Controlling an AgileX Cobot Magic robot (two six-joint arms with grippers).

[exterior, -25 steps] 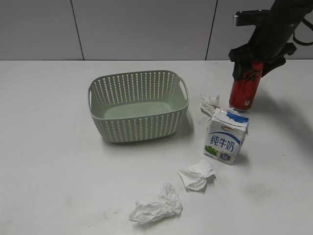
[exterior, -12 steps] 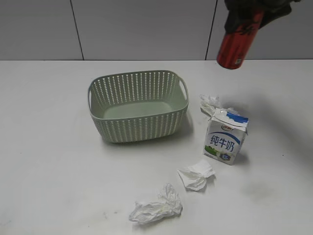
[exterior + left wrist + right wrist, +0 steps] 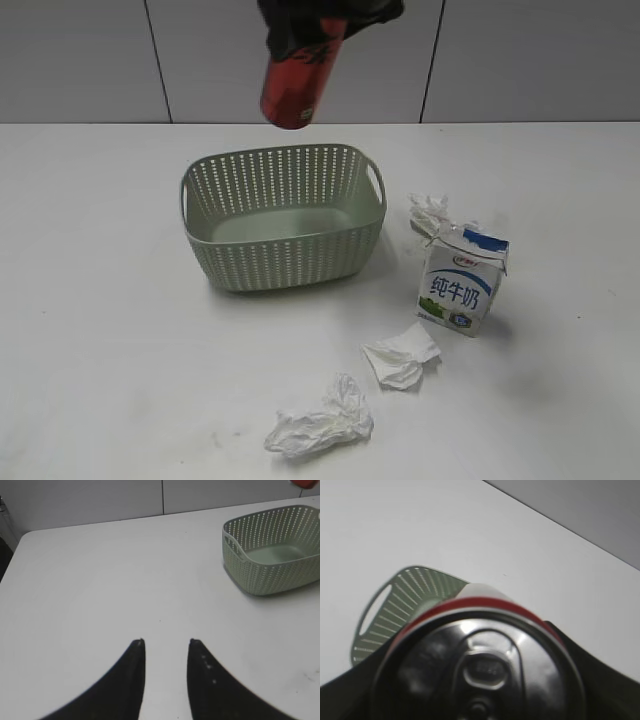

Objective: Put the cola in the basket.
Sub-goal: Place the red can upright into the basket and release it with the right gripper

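My right gripper (image 3: 318, 22) is shut on the cola (image 3: 300, 80), a slim red can, and holds it tilted in the air above the far rim of the basket (image 3: 283, 262). In the right wrist view the can's silver top (image 3: 480, 665) fills the frame between the fingers, with part of the basket (image 3: 385, 615) below it. The basket is pale grey-green with slotted walls and nothing in it. My left gripper (image 3: 166, 642) is open and empty over bare table, well left of the basket (image 3: 270, 575).
A white-and-blue milk carton (image 3: 462, 283) stands right of the basket. Crumpled tissues lie behind the carton (image 3: 430, 212), in front of it (image 3: 402, 357) and at the front (image 3: 322, 420).
My right gripper lifted the cola off the table at the right and carried it left, from beside the carton to above the basket's far rim. The left gripper's earlier state is not shown.
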